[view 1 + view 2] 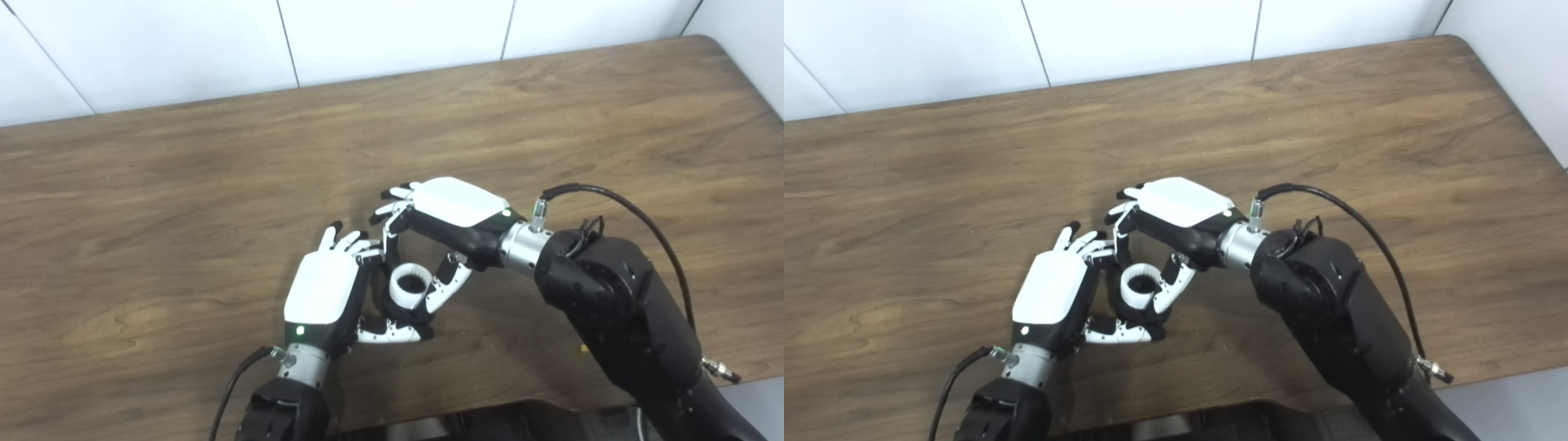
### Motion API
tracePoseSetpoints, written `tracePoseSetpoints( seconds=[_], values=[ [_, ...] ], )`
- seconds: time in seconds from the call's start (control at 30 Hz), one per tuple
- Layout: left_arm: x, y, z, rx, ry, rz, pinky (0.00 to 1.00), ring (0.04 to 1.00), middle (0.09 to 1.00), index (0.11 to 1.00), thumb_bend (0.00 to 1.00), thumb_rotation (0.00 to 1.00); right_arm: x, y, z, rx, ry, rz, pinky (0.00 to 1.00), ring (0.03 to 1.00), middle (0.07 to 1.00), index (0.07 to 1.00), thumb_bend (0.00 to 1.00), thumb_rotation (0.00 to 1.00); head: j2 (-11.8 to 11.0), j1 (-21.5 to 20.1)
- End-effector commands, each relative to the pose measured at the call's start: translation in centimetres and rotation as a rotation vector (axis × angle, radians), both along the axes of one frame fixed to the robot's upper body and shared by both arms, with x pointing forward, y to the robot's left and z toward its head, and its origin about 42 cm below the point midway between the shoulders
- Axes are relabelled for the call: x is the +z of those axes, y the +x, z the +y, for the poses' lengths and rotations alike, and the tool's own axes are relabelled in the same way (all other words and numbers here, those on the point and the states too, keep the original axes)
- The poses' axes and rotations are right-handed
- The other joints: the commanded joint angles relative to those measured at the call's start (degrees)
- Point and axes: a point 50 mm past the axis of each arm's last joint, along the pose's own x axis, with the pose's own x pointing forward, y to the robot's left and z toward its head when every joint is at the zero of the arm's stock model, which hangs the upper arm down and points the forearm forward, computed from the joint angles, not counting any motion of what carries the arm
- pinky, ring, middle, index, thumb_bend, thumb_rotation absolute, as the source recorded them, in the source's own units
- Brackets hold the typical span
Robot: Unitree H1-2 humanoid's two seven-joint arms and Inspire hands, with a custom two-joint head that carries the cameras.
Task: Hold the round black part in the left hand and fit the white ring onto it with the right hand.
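White ring (409, 283) pinched by right hand (452, 215) over black part (405, 311) gripped in left hand (324, 291), mid-table (551, 110).

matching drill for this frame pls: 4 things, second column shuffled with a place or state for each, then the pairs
Things:
1. white ring
2. round black part
3. left hand
4. right hand

Places or states:
A. reaches in from the ring's right, fingers curled at the ring
B. sits on top of the black part, dark opening facing up
C. mostly hidden under the ring
D. left of the ring, thumb lying in front of the black part

Pairs: 1-B, 2-C, 3-D, 4-A
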Motion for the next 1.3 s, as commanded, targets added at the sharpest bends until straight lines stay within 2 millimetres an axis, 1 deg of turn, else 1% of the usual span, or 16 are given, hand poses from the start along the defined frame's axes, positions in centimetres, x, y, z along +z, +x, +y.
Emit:
tracePoseSetpoints(
  seconds=[0.0,0.23,0.4,0.73,1.07,1.1,1.13,1.17,1.23,1.27],
  values=[
    [-0.22,-0.08,-0.61,-0.023,0.01,0.016,1.0,0.876,0.77,0.482,0.52,0.05,1.24,0.24,0.3,0.004,0.021,-0.075,1.0,0.97,0.863,0.483,0.52,0.13,0.02,-0.02],
    [-0.27,0.03,-0.63,-0.023,0.012,0.013,1.0,0.878,0.772,0.482,0.52,0.05,0.99,-0.04,0.61,0.022,0.027,-0.072,1.0,0.971,0.861,0.483,0.52,0.13,0.01,0.1],
    [-0.19,0.04,-0.69,-0.023,0.011,0.015,1.0,0.878,0.772,0.482,0.52,0.05,0.83,-0.01,0.48,0.017,0.025,-0.071,1.0,0.968,0.858,0.483,0.52,0.13,0.0,0.12],
    [-0.26,0.1,-0.73,-0.025,0.008,0.012,1.0,0.877,0.767,0.482,0.52,0.05,1.38,0.38,0.04,-0.002,0.019,-0.079,1.0,0.979,0.866,0.487,0.53,0.14,-0.11,-0.05],
    [-0.28,0.07,-0.73,-0.024,0.012,0.012,1.0,0.876,0.766,0.483,0.52,0.05,1.76,0.48,-0.08,-0.014,0.021,-0.063,1.0,1.0,0.899,0.491,0.52,0.15,-0.11,-0.05],
    [-0.28,0.08,-0.71,-0.023,0.012,0.012,1.0,0.877,0.767,0.483,0.52,0.05,1.79,0.48,-0.07,-0.013,0.019,-0.064,1.0,1.0,0.901,0.538,0.76,0.21,0.09,-0.22],
    [-0.28,0.08,-0.7,-0.024,0.013,0.012,1.0,0.877,0.768,0.483,0.52,0.05,1.8,0.47,-0.07,-0.012,0.016,-0.064,1.0,1.0,0.903,0.565,0.88,0.24,0.09,-0.22],
    [-0.29,0.08,-0.69,-0.024,0.012,0.011,1.0,0.877,0.767,0.483,0.52,0.05,1.8,0.47,-0.07,-0.01,0.013,-0.064,1.0,1.0,0.905,0.586,0.95,0.26,0.09,-0.22],
    [-0.31,0.07,-0.65,-0.025,0.011,0.012,1.0,0.878,0.768,0.483,0.52,0.05,1.75,0.45,-0.08,-0.009,0.008,-0.064,1.0,1.0,0.907,0.613,1.0,0.28,0.09,-0.22],
    [-0.3,0.06,-0.64,-0.025,0.011,0.014,1.0,0.879,0.768,0.483,0.52,0.05,1.74,0.44,-0.07,-0.008,0.005,-0.064,1.0,1.0,0.907,0.616,1.0,0.28,0.09,-0.22]
  ],
)
